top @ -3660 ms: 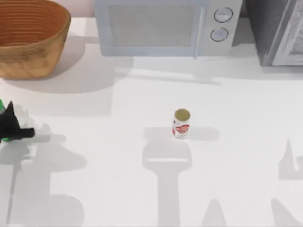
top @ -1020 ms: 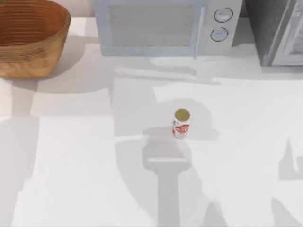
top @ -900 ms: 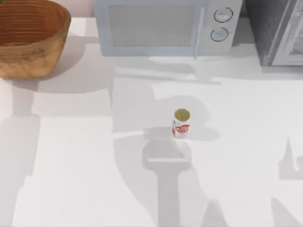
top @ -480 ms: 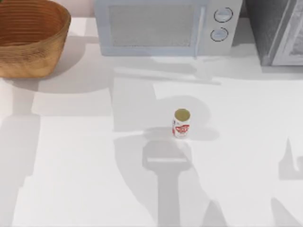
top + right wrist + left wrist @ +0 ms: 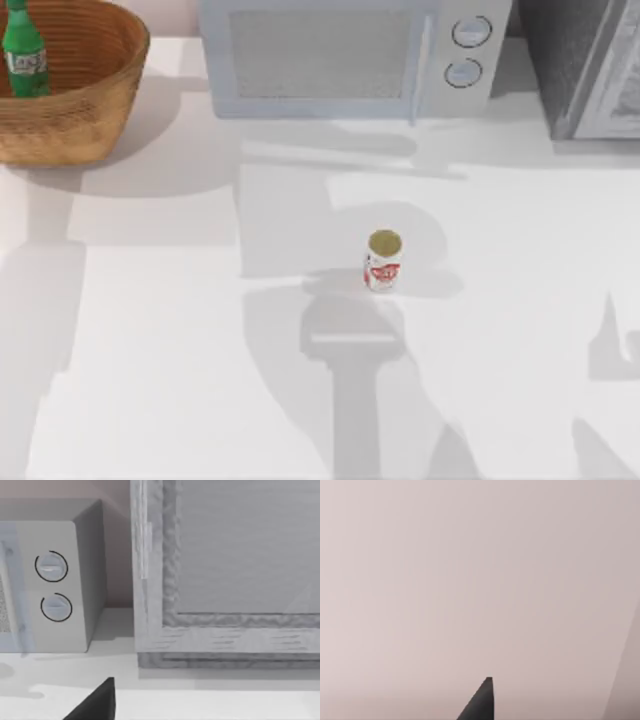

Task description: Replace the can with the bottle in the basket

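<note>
The green bottle [image 5: 24, 55] stands upright inside the wicker basket [image 5: 90, 115] at the table's far left corner, near the basket's left side. Nothing in the top view holds it. The white can [image 5: 382, 262] with red markings and a gold top stands upright on the table, a little right of centre, far from the basket. A dark tip of my left gripper [image 5: 482, 705] shows in the left wrist view against a plain pale wall. A dark tip of my right gripper [image 5: 95, 702] shows in the right wrist view, facing the appliances at the back right.
A white microwave [image 5: 330, 60] stands along the back edge, its two dials [image 5: 52, 587] facing the right wrist camera. A grey cabinet [image 5: 590, 70] fills the back right corner. Bare white tabletop [image 5: 180, 350] lies around the can.
The bottle now stands in the basket, which held nothing half a second ago. My left gripper held something green at the table's left edge 3.7 s ago and has left the top view. The can has not moved.
</note>
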Controlling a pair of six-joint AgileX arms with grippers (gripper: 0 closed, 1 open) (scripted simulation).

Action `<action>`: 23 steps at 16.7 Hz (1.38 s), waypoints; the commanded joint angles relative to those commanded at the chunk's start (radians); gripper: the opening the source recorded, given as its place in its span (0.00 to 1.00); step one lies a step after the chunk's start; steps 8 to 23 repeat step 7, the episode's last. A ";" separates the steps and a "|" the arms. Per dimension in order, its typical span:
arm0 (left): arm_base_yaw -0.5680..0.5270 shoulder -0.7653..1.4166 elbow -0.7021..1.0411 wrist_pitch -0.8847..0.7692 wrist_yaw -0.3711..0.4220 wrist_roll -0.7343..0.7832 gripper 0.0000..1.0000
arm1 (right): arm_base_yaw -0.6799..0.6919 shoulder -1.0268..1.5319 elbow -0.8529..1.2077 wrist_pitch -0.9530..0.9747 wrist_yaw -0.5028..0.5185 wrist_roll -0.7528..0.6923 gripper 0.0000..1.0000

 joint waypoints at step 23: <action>0.000 0.000 0.000 0.000 0.000 0.000 1.00 | 0.000 0.000 0.000 0.000 0.000 0.000 1.00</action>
